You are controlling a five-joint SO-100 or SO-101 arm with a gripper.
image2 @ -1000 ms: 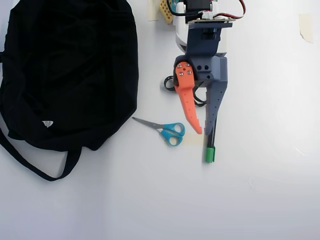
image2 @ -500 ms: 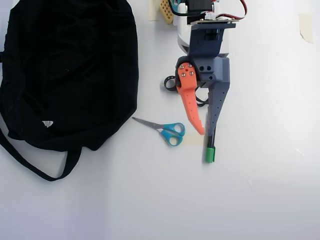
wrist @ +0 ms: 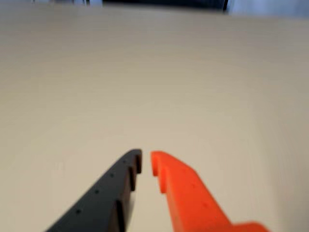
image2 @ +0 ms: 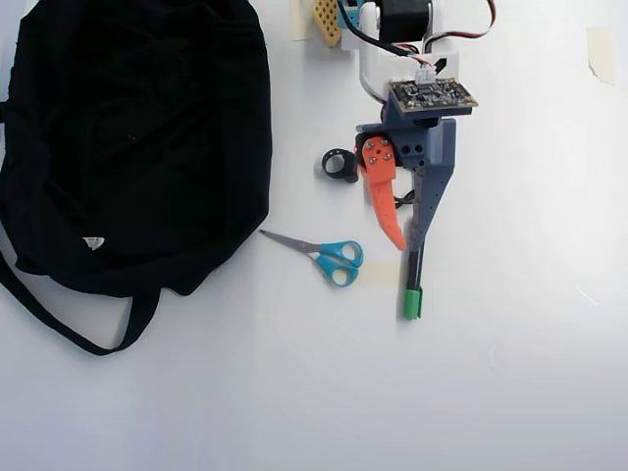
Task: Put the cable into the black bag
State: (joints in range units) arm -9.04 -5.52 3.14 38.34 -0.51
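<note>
While the arm hangs over the middle of the white table (image2: 510, 392) in the overhead view, the gripper (image2: 405, 245) points down the picture, its orange finger (image2: 386, 201) on the left and its dark grey finger (image2: 424, 201) on the right. Tips nearly meet; the wrist view shows the same gripper (wrist: 146, 159) with only a thin slit between the two tips and nothing pinched there, just bare blurred tabletop beyond. So: pressed almost together, empty. The cable (image2: 402, 199) is mostly hidden under the gripper; only a bit of thin black cord shows in the gap between the fingers, and I can't tell how the rest of it lies. The black bag (image2: 128, 147) fills the upper left of the overhead view, lying flat and floppy, well apart from the cable, with a strap (image2: 74, 329) looping out below it and a tiny white tag (image2: 93, 241) near its lower edge. A small chunky black ring (image2: 340, 164) sits just left of the orange finger, apart from it. Blue-handled scissors (image2: 329, 257) lie between the bag and the gripper, blades toward the bag. A green-capped marker (image2: 411, 294) lies just below the grey fingertip. Tape scraps sit at the top edge and upper right.
</note>
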